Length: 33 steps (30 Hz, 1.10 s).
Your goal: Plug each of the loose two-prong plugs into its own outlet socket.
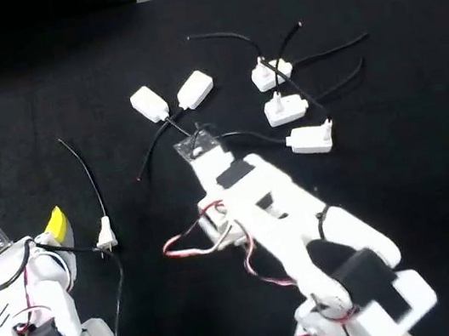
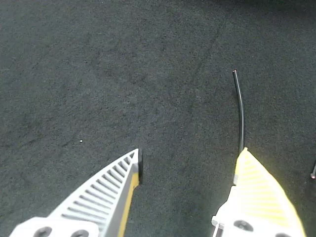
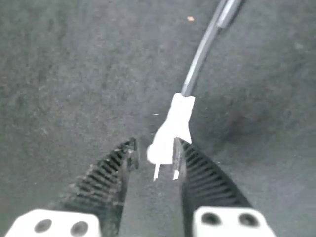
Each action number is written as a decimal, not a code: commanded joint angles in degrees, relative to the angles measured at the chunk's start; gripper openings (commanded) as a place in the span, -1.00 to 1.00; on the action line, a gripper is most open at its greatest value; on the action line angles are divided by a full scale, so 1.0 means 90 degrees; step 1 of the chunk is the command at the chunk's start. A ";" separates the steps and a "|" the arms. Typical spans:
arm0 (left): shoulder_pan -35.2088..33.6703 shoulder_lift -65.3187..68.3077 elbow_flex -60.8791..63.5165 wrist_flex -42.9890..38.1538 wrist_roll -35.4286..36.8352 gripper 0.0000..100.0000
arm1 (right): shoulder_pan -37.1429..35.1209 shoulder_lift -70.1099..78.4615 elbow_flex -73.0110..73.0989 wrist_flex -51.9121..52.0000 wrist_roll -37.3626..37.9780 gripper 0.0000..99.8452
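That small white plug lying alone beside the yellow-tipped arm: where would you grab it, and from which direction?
Grip the two-prong plug by its white body, coming from above and closing across its width. It lies flat with its thin cord trailing away from the arms, so the body is probably the one firm part, and the prongs stay free.

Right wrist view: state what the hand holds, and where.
The white plug sits inside the right hand, at its prong end; whether it is gripped cannot be told.

No lettering, number or sign is legible on the white plastic outlet sockets (image 1: 148, 103), the white two-prong plugs (image 1: 105, 234) or the black table (image 1: 15, 99).
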 commanded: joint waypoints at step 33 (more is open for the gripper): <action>-0.0054 -0.0020 -0.0015 -0.0137 0.0039 -0.39 | -0.0313 -0.1568 0.0503 0.0733 0.0459 -0.56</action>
